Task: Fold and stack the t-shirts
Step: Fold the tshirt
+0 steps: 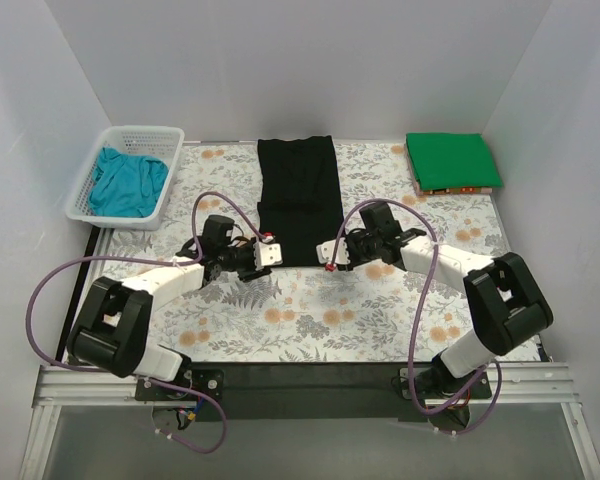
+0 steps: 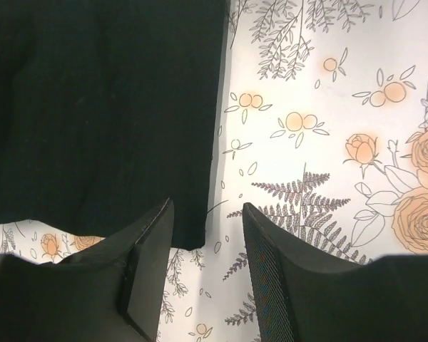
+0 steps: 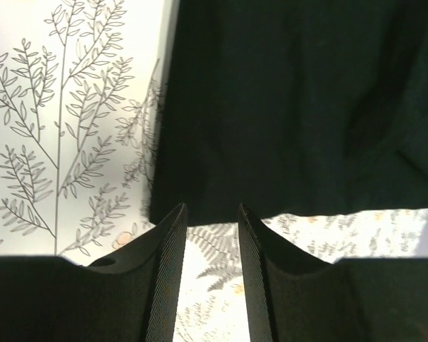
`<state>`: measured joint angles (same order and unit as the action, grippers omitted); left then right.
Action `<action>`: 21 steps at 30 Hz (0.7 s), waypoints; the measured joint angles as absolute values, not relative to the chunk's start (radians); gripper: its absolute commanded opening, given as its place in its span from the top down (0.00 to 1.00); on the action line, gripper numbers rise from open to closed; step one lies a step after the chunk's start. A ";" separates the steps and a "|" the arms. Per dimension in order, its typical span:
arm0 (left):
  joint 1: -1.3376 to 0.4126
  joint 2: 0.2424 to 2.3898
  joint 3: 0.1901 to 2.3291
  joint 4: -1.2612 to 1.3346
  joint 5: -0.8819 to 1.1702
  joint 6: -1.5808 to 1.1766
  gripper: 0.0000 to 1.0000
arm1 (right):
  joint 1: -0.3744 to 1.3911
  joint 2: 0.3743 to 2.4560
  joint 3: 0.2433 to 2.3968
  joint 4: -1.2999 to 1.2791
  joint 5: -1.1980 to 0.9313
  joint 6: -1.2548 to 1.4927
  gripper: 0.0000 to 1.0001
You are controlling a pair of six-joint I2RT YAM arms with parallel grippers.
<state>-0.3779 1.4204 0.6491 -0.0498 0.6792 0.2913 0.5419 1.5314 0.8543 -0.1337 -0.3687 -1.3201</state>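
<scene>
The left gripper (image 1: pixel 271 252) and right gripper (image 1: pixel 326 253) are hovering, jaws apart and empty, at the near corners of the black t-shirt (image 1: pixel 298 195), which is lying folded lengthwise toward the table's (image 1: pixel 380 310) far edge, so a shallow pinch risks catching one layer only.

No legible text, label, brand or number visible.

Both wrist views cut the black shirt (image 2: pixel 93 107) off at the top edge. Under the green shirt (image 1: pixel 452 160), a thin orange strip (image 1: pixel 455 189) is too small to identify.
</scene>
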 measured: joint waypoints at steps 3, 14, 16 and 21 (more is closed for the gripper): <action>-0.383 1.442 0.646 -0.037 0.658 0.291 0.58 | 0.551 1.568 0.854 -0.134 -0.361 -1.312 0.61; -0.384 1.499 0.643 -0.020 0.627 0.296 0.54 | 0.557 1.613 0.814 -0.136 -0.344 -1.314 0.60; -0.384 1.504 0.637 -0.015 0.625 0.299 0.53 | 0.557 1.613 0.812 -0.132 -0.343 -1.316 0.60; -0.384 1.533 0.623 0.016 0.604 0.304 0.54 | 0.557 1.623 0.814 -0.117 -0.340 -1.317 0.67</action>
<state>-0.3840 1.5333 0.6231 0.0158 0.6037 0.3042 0.5568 1.6234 0.8143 -0.1169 -0.3397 -1.3167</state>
